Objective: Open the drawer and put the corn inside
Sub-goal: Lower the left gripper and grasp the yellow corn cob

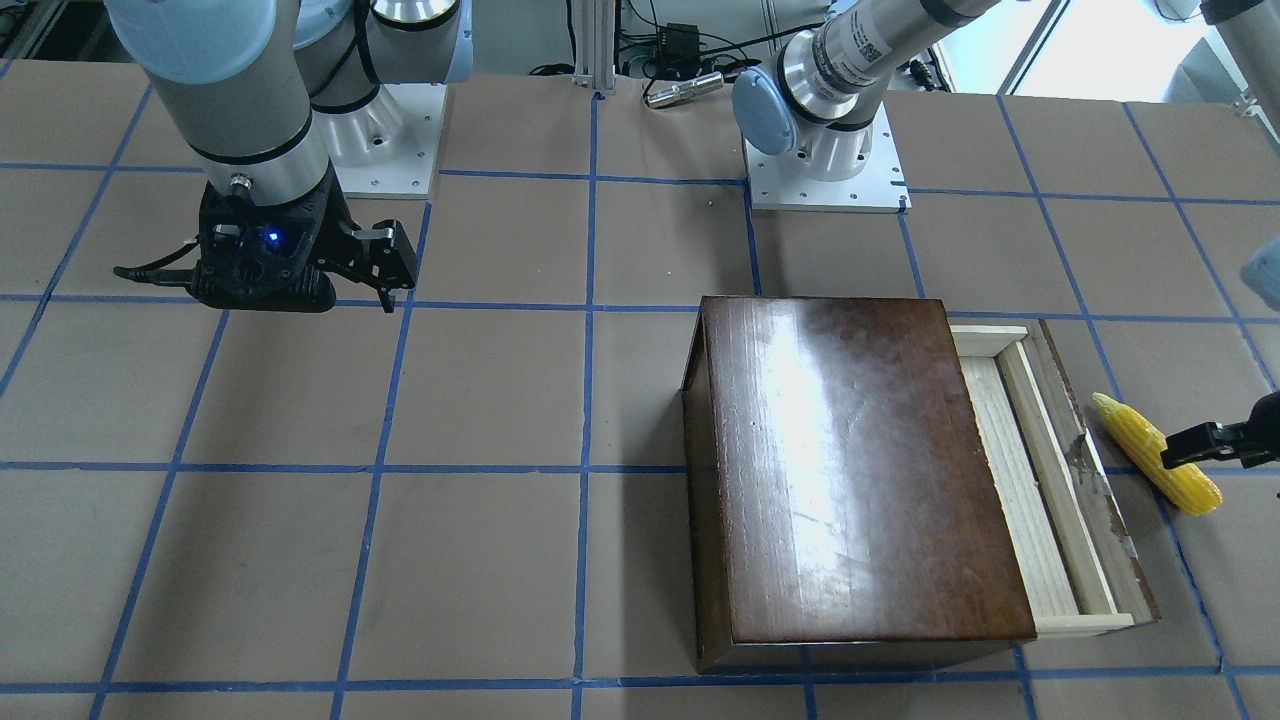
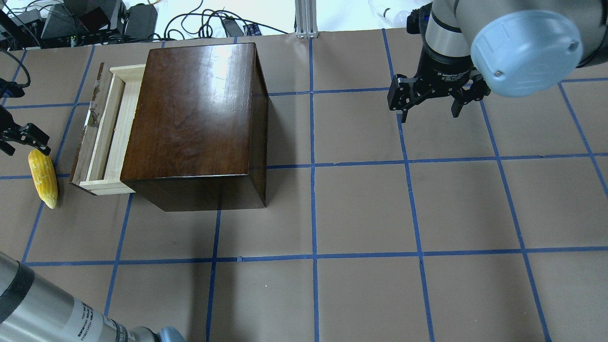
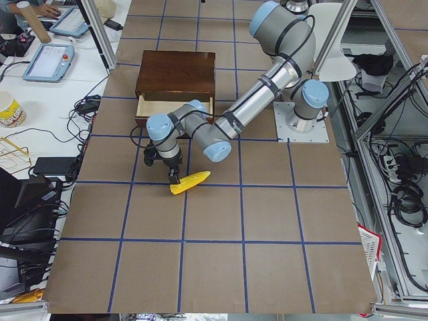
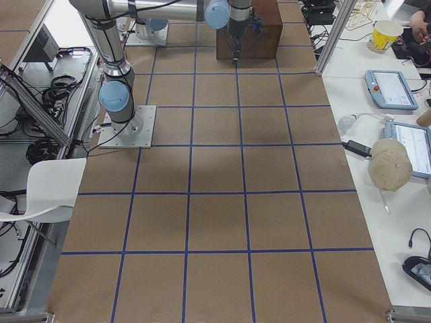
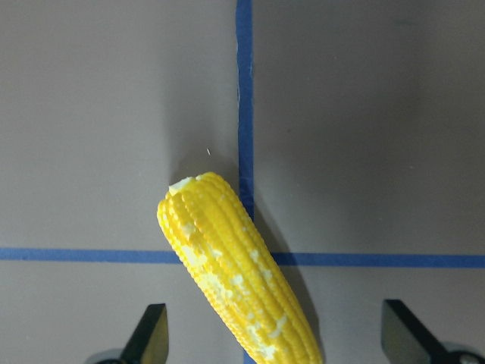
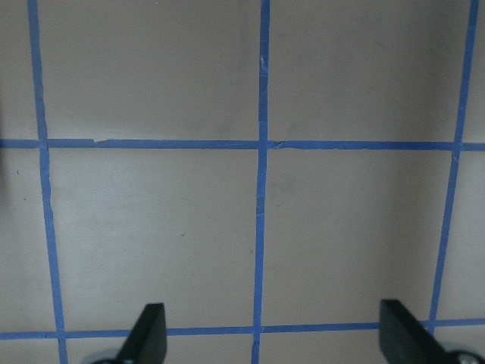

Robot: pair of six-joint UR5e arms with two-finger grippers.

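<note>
- While the drawer stands partly drawn out of the dark glossy box, its pale tray is exposed on the side facing the corn.
- The corn lies on the table, just beside the drawer's scuffed front panel, outside it.
- Left gripper: fingers spread wide, one either side of the cob, apart from it; nothing held.
- Right gripper: fingers likewise wide apart, hovering over the table, well apart from the box; nothing held.

You have a brown paper-covered table crossed by blue tape grid lines. In the right-side view, a white plastic chair sits at nine o'clock, a beige fabric cap at three and a blue-edged tablet at two.
</note>
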